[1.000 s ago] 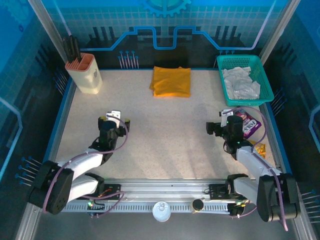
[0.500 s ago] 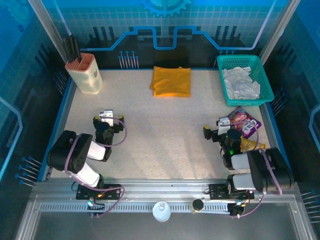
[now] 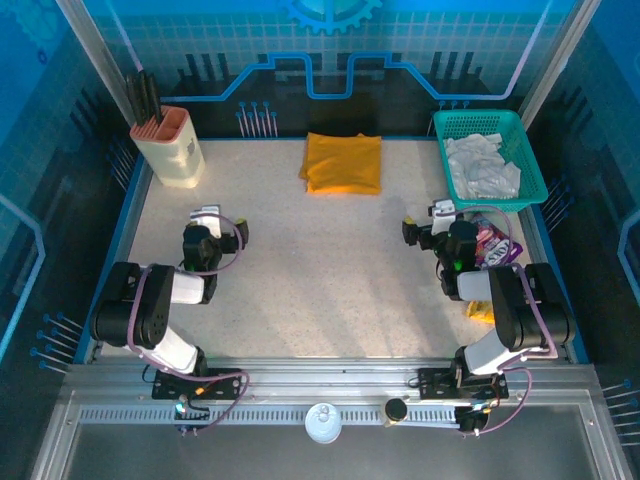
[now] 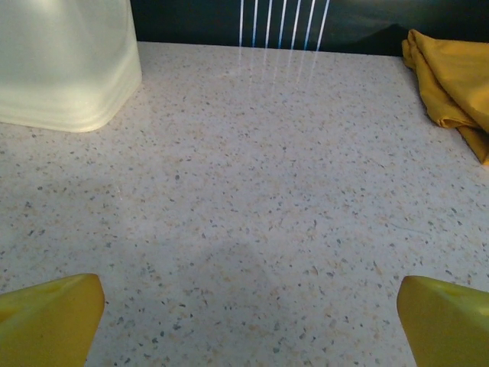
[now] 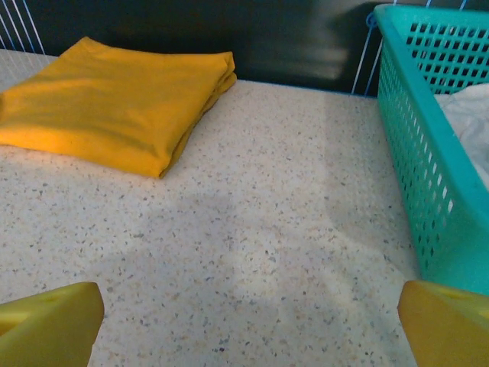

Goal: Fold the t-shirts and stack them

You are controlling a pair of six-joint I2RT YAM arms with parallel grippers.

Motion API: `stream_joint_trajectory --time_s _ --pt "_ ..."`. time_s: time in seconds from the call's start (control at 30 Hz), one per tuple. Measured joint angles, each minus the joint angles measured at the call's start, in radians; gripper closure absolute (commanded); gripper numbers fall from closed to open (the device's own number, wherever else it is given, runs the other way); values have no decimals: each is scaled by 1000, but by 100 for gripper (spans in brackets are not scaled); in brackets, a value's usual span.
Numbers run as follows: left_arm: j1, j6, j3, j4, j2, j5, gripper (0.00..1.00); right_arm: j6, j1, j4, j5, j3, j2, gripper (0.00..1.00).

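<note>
The speckled tabletop (image 3: 330, 270) spreads out ahead of me inside its blue border, and both my arms are drawn in low over it, one at each side. At the far right corner stands a teal plastic basket (image 3: 478, 116) with slotted walls, and the pale white-grey t-shirt (image 3: 482, 168) lies crumpled inside it. The mustard-orange t-shirt (image 3: 343, 162) sits folded into a neat square at the middle of the far edge, well apart from the basket and flat on the tabletop; my right wrist camera sees its stacked layers at upper left, and my left wrist camera catches one corner of it at upper right. In the far left corner is a cream holder (image 3: 172, 152) with dark handles (image 3: 143, 98) sticking up out of it. My left gripper (image 3: 222, 222) points toward the holder and the far edge, its jaws spread wide with nothing between them, the yellow fingertips (image 4: 53, 317) apart over bare tabletop. My right gripper (image 3: 428, 222) is likewise spread wide and empty, its yellow fingertips (image 5: 50, 321) framing bare tabletop between the folded shirt and the basket. Just beside my right arm lies a small purple packet (image 3: 498, 245), its print too small to read, and nearer my base a small yellow packet (image 3: 480, 310).
</note>
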Motion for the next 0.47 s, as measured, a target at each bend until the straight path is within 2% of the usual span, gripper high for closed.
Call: stream_joint_trajectory --time_s 0.47 --pt "0 0 0 -23 0 37 1 0 0 -34 0 0 0 0"
